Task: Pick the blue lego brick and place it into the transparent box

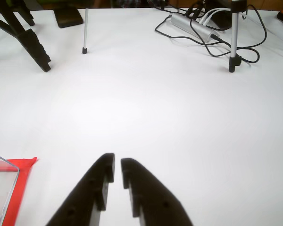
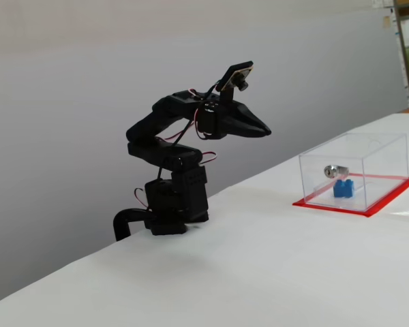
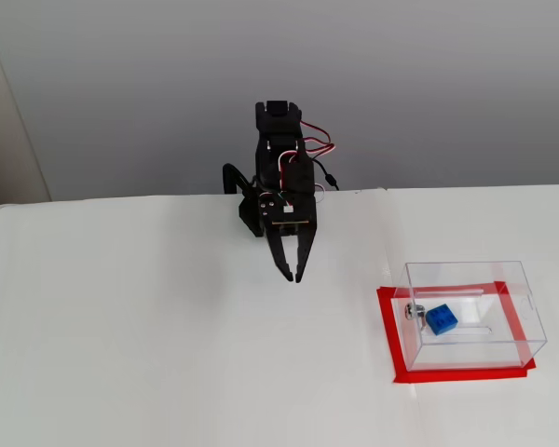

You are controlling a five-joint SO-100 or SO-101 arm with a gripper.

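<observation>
The blue lego brick (image 3: 441,319) (image 2: 343,188) lies inside the transparent box (image 3: 517,289) (image 2: 382,153), next to a small silver cylinder (image 3: 414,310) (image 2: 330,171). The box stands within an outline of red tape (image 3: 388,328) (image 2: 388,199). My gripper (image 3: 293,272) (image 2: 264,130) (image 1: 117,164) hangs shut and empty above the bare table, well clear of the box, with the arm folded back. In the wrist view only a corner of the box (image 1: 2,186) and tape (image 1: 24,175) shows at the lower left; the brick is out of that view.
In the wrist view, tripod legs (image 1: 234,42) (image 1: 85,30), a black stand (image 1: 30,44) and a silver hub with cables (image 1: 193,26) sit along the far side of the white table.
</observation>
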